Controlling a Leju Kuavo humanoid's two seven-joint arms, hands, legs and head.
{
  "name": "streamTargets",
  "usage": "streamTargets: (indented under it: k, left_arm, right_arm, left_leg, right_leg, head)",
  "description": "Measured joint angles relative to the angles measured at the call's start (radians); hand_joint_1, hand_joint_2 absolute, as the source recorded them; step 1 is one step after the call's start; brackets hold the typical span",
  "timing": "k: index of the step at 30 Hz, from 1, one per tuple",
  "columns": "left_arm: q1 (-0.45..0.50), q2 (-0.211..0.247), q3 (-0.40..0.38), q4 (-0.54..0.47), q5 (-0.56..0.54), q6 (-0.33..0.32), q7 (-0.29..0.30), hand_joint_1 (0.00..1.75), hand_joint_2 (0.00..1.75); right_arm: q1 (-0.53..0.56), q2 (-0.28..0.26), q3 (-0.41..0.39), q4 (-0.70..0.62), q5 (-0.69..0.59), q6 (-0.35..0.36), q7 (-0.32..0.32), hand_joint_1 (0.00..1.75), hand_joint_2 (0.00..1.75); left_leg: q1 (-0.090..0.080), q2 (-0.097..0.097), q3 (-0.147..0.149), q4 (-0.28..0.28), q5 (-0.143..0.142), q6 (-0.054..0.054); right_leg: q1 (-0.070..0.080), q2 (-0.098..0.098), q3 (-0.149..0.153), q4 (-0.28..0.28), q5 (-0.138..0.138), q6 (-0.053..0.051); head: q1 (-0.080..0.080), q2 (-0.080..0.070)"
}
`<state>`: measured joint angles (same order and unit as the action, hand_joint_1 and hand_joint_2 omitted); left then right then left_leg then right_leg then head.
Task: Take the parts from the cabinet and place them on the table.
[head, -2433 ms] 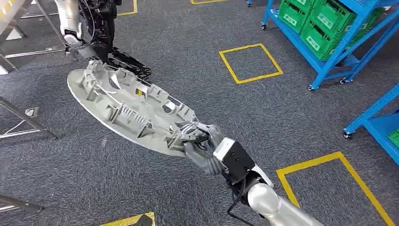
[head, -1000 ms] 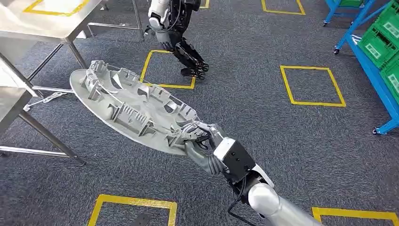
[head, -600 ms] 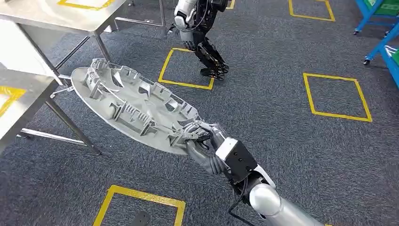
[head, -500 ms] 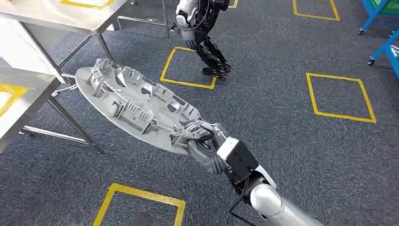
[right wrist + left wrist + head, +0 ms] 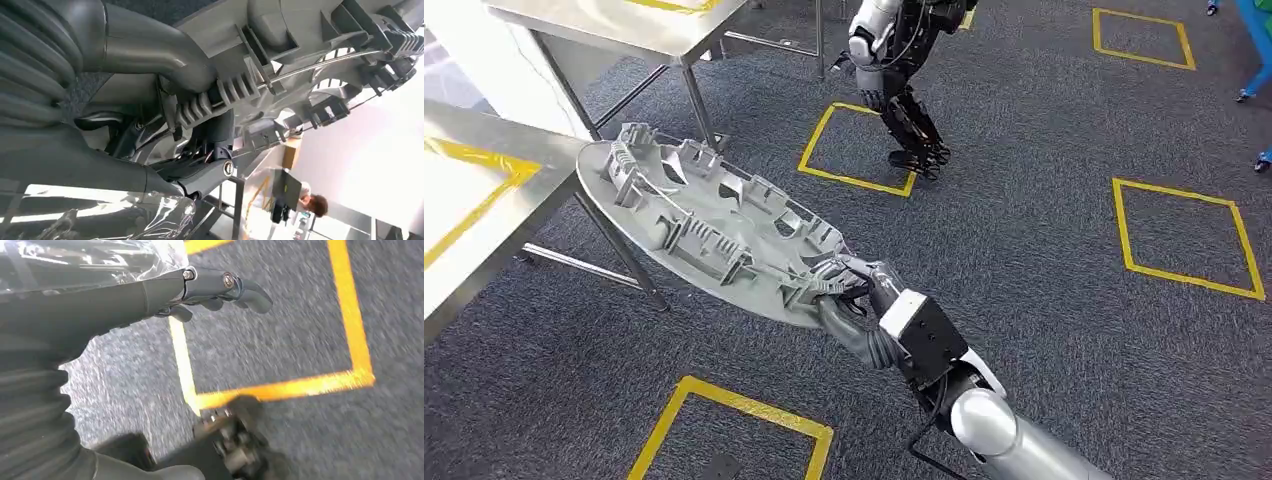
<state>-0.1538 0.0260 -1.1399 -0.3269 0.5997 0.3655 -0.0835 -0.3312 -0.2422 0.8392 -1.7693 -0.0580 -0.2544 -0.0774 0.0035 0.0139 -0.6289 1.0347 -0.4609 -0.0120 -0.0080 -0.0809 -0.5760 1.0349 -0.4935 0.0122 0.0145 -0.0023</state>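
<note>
Turned further since before, the head view now brings the table (image 5: 484, 190) close at left.
Right hand (image 5: 849, 300) grips the grey part (image 5: 704, 225) by its near end, holding it tilted above the carpet, far end just over the table edge. Left hand (image 5: 210, 290) hangs over the floor, fingers loosely curled, holding nothing.

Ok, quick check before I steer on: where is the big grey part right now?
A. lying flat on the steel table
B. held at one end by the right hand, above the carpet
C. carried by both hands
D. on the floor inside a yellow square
B: the right hand grips the near end of the grey part, whose far end reaches toward the steel table without resting on it.
</note>
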Motion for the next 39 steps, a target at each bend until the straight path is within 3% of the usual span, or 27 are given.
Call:
streamTargets:
  k: [2, 3, 5, 6, 7, 8, 10, 11, 13, 15, 16, 17, 18, 20, 21, 22, 23, 25, 26, 28, 30, 31, 32, 34, 36, 37, 39]
  left_arm:
    - [-0.002, 0.0, 0.0, 0.0, -0.005, 0.011, 0.0, 0.0, 1.75]
    - [-0.004, 0.0, -0.001, 0.0, -0.008, 0.015, 0.0, 0.0, 1.75]
    - [-0.005, -0.002, -0.002, 0.0, -0.017, 0.026, -0.002, 0.0, 1.75]
    - [-0.005, -0.002, -0.002, 0.0, -0.018, 0.029, -0.002, 0.0, 1.75]
    - [-0.004, -0.002, -0.002, 0.0, -0.018, 0.033, -0.002, 0.0, 1.75]
    - [-0.005, -0.002, -0.002, 0.0, -0.018, 0.033, -0.002, 0.0, 1.75]
    - [-0.006, -0.003, -0.002, -0.001, -0.016, 0.031, -0.002, 0.0, 1.75]
    - [-0.008, -0.005, -0.003, -0.001, -0.016, 0.029, -0.003, 0.0, 1.75]
    - [-0.009, -0.005, -0.003, -0.001, -0.011, 0.02, -0.004, 0.0, 1.75]
    - [-0.004, -0.005, -0.003, -0.001, -0.008, 0.017, -0.004, 0.0, 1.75]
    - [-0.002, -0.002, -0.004, 0.0, -0.005, 0.013, -0.004, 0.0, 1.75]
    - [-0.003, -0.003, -0.005, -0.001, -0.005, 0.011, -0.004, 0.0, 1.75]
    - [-0.006, -0.003, -0.005, -0.001, -0.005, 0.01, -0.004, 0.0, 1.75]
    - [-0.008, -0.003, -0.006, -0.001, -0.004, 0.007, -0.004, 0.0, 1.75]
    - [-0.007, -0.003, -0.006, -0.001, -0.003, 0.001, -0.004, 0.0, 1.75]
    - [-0.005, -0.003, -0.007, -0.001, -0.003, -0.001, -0.004, 0.0, 1.75]
    - [-0.004, -0.003, -0.008, -0.001, -0.003, -0.003, -0.004, 0.0, 1.75]
    - [-0.005, -0.002, -0.009, 0.0, -0.003, -0.005, -0.004, 0.0, 1.75]
    - [-0.006, -0.002, -0.009, -0.001, -0.003, -0.007, -0.004, 0.0, 1.75]
    - [-0.009, -0.004, -0.01, -0.001, -0.003, -0.008, -0.004, 0.0, 1.75]
    - [-0.005, -0.001, -0.01, 0.0, -0.002, -0.009, -0.004, 0.0, 1.75]
    - [-0.004, 0.001, -0.01, 0.0, -0.002, -0.011, -0.005, 0.0, 1.75]
    - [-0.005, 0.001, -0.01, 0.0, -0.002, -0.014, -0.007, 0.0, 1.75]
    - [-0.007, 0.0, -0.01, 0.0, -0.002, -0.019, -0.01, 0.0, 1.75]
    - [-0.007, 0.0, -0.01, 0.0, -0.002, -0.021, -0.01, 0.0, 1.75]
    - [-0.006, 0.001, -0.01, 0.0, -0.001, -0.02, -0.01, 0.0, 1.75]
    - [-0.007, 0.001, -0.01, 0.0, -0.001, -0.021, -0.01, 0.0, 1.75]
  right_arm:
    - [0.0, 0.0, -0.002, 0.0, 0.0, 0.0, 0.0, 1.75, 1.75]
    - [0.0, 0.0, -0.002, 0.0, 0.0, 0.0, -0.001, 1.75, 1.75]
    - [0.002, -0.001, -0.002, 0.0, 0.0, -0.001, 0.0, 1.75, 1.75]
    - [0.005, -0.001, -0.002, 0.001, 0.0, -0.002, 0.0, 1.75, 1.75]
    - [0.007, -0.001, -0.002, 0.002, 0.0, -0.003, 0.0, 1.75, 1.75]
    - [0.008, -0.002, -0.002, 0.002, 0.0, -0.003, 0.0, 1.75, 1.75]
    - [0.007, -0.002, -0.003, 0.002, 0.0, -0.003, 0.0, 1.75, 1.75]
    - [0.007, -0.002, -0.003, 0.002, 0.0, -0.003, 0.0, 1.75, 1.75]
    - [0.006, -0.002, -0.004, 0.002, 0.0, -0.003, 0.0, 1.75, 1.75]
    - [0.005, -0.002, -0.005, 0.002, 0.0, -0.003, 0.0, 1.75, 1.75]
    - [0.005, 0.0, -0.006, 0.002, 0.0, -0.004, 0.0, 1.75, 1.75]
    - [0.006, 0.0, -0.006, 0.002, 0.0, -0.004, 0.0, 1.75, 1.75]
    - [0.005, 0.0, -0.006, 0.002, 0.0, -0.003, 0.0, 1.75, 1.75]
    - [0.006, 0.0, -0.008, 0.002, 0.0, -0.004, 0.0, 1.75, 1.75]
    - [0.006, 0.0, -0.008, 0.002, 0.0, -0.004, 0.0, 1.75, 1.75]
    - [0.007, 0.0, -0.008, 0.003, 0.0, -0.004, 0.0, 1.75, 1.75]
    - [0.007, 0.0, -0.008, 0.003, 0.001, -0.004, 0.0, 1.75, 1.75]
    - [0.007, 0.0, -0.008, 0.003, 0.003, -0.004, 0.0, 1.75, 1.75]
    - [0.007, 0.0, -0.008, 0.003, 0.005, -0.004, 0.0, 1.75, 1.75]
    - [0.005, 0.0, -0.01, 0.003, 0.006, -0.005, 0.0, 1.75, 1.75]
    - [0.005, 0.0, -0.01, 0.002, 0.007, -0.005, 0.0, 1.75, 1.75]
    - [0.005, 0.0, -0.01, 0.002, 0.009, -0.005, 0.0, 1.75, 1.75]
    - [0.004, 0.0, -0.011, 0.002, 0.009, -0.005, 0.001, 1.75, 1.75]
    - [0.005, 0.0, -0.011, 0.002, 0.009, -0.005, 0.0, 1.75, 1.75]
    - [0.008, 0.0, -0.011, 0.003, 0.009, -0.005, 0.0, 1.75, 1.75]
    - [0.009, 0.0, -0.011, 0.004, 0.009, -0.005, 0.0, 1.75, 1.75]
    - [0.009, -0.001, -0.011, 0.005, 0.01, -0.005, 0.001, 1.75, 1.75]
  left_leg:
    - [0.007, -0.011, 0.002, -0.005, 0.004, 0.011]
    - [0.007, -0.017, 0.001, -0.005, 0.004, 0.016]
    - [0.001, -0.03, 0.001, -0.004, 0.003, 0.02]
    - [-0.001, -0.037, 0.001, -0.004, 0.002, 0.021]
    - [-0.004, -0.047, 0.002, -0.004, 0.002, 0.021]
    - [-0.005, -0.056, 0.004, -0.003, 0.002, 0.021]
    - [-0.006, -0.076, 0.007, -0.002, 0.002, 0.019]
    - [-0.011, -0.083, 0.002, 0.001, 0.0, 0.016]
    - [-0.003, -0.096, -0.01, 0.004, 0.006, 0.007]
    - [0.0, -0.109, -0.01, -0.001, 0.008, -0.005]
    - [-0.002, -0.096, -0.013, 0.008, -0.003, -0.009]
    - [-0.005, -0.066, -0.022, 0.034, -0.022, -0.017]
    - [-0.001, -0.046, -0.051, 0.098, -0.059, -0.025]
    - [0.005, -0.03, -0.126, 0.257, -0.123, -0.034]
    - [0.008, -0.029, -0.15, 0.301, -0.131, -0.037]
    - [0.01, -0.029, -0.147, 0.295, -0.114, -0.04]
    - [0.012, -0.028, -0.126, 0.25, -0.08, -0.041]
    - [0.014, -0.014, -0.038, 0.082, 0.004, -0.043]
    - [0.009, 0.014, -0.006, 0.023, 0.002, -0.041]
    - [0.0, 0.011, -0.004, 0.01, -0.001, -0.009]
    - [-0.003, -0.002, -0.008, 0.011, -0.002, 0.002]
    - [0.001, -0.007, -0.006, 0.007, 0.002, 0.011]
    - [0.004, -0.012, -0.006, 0.006, 0.002, 0.016]
    - [0.004, -0.023, -0.006, 0.006, 0.001, 0.025]
    - [-0.001, -0.036, -0.006, 0.007, 0.0, 0.027]
    - [-0.003, -0.044, -0.006, 0.007, 0.0, 0.028]
    - [-0.006, -0.065, -0.003, 0.01, -0.001, 0.028]
  right_leg:
    - [-0.004, 0.046, -0.022, 0.056, -0.047, 0.007]
    - [-0.004, 0.064, -0.057, 0.132, -0.087, 0.006]
    - [-0.002, 0.076, -0.138, 0.296, -0.151, 0.004]
    - [-0.001, 0.076, -0.162, 0.336, -0.154, 0.003]
    - [0.001, 0.076, -0.163, 0.326, -0.13, -0.001]
    - [0.002, 0.078, -0.142, 0.273, -0.086, -0.007]
    - [0.006, 0.106, -0.059, 0.076, 0.027, -0.024]
    - [0.007, 0.134, -0.039, 0.038, 0.024, -0.03]
    - [0.01, 0.122, -0.035, 0.014, 0.014, -0.027]
    - [0.012, 0.114, -0.033, 0.008, 0.017, -0.033]
    - [0.0, 0.099, -0.023, -0.004, 0.023, -0.04]
    - [0.001, 0.095, -0.018, -0.008, 0.023, -0.041]
    - [0.001, 0.084, -0.014, -0.008, 0.021, -0.044]
    - [0.002, 0.064, -0.011, -0.005, 0.017, -0.046]
    - [0.001, 0.056, -0.011, -0.004, 0.015, -0.045]
    - [0.0, 0.049, -0.01, -0.003, 0.013, -0.044]
    - [-0.001, 0.042, -0.009, -0.001, 0.011, -0.04]
    - [-0.005, 0.028, -0.003, 0.005, 0.001, -0.032]
    - [-0.003, 0.022, -0.001, 0.007, -0.005, -0.024]
    - [0.004, 0.013, -0.002, 0.009, -0.006, -0.013]
    - [0.002, 0.0, 0.001, 0.005, -0.006, -0.006]
    - [0.001, 0.001, 0.001, 0.007, -0.013, 0.001]
    - [-0.002, 0.03, -0.007, 0.026, -0.032, 0.005]
    - [-0.002, 0.069, -0.071, 0.162, -0.104, 0.004]
    - [0.0, 0.075, -0.145, 0.303, -0.146, 0.002]
    - [0.0, 0.075, -0.161, 0.32, -0.135, -0.001]
    - [0.003, 0.081, -0.125, 0.217, -0.05, -0.013]
  head:
    - [0.005, 0.0]
    - [0.01, 0.0]
    - [0.017, 0.0]
    - [0.018, 0.0]
    - [0.017, 0.0]
    - [0.018, 0.0]
    - [0.018, 0.0]
    - [0.016, 0.0]
    - [0.016, 0.0]
    - [0.018, 0.0]
    - [0.018, 0.0]
    - [0.01, 0.0]
    - [0.006, 0.0]
    - [0.007, 0.0]
    - [0.006, 0.0]
    - [0.006, 0.0]
    - [0.006, 0.0]
    - [0.006, 0.0]
    - [0.007, 0.0]
    - [0.006, 0.0]
    - [0.009, 0.0]
    - [0.008, 0.0]
    - [0.011, 0.0]
    - [0.018, 0.0]
    - [0.02, 0.0]
    - [0.019, 0.0]
    - [0.019, 0.0]
